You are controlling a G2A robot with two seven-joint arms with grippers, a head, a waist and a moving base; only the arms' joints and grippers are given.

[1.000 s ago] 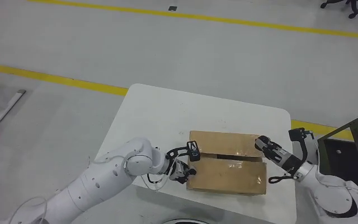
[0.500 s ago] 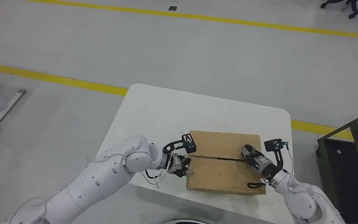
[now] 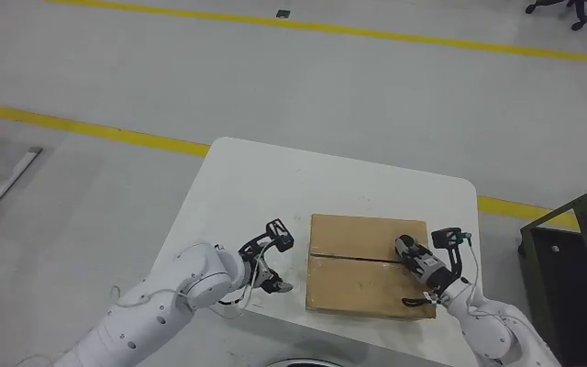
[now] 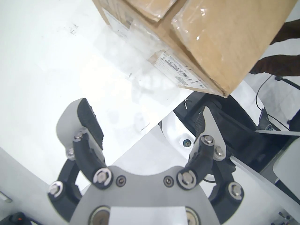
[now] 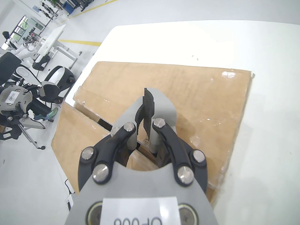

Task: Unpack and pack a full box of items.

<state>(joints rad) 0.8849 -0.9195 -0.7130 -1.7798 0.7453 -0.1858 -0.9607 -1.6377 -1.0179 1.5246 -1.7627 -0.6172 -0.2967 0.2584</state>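
my left end effector hangs spread apart left of the box; my right end effector, pinched together, hovers over its right end.

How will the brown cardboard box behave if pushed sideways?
The brown cardboard box probably slides rather than tips: low, flat, on a smooth white table. Its top flaps gape at the seam, so likely flex.

Left gripper has its fingers spread wide; right gripper has them pressed together.
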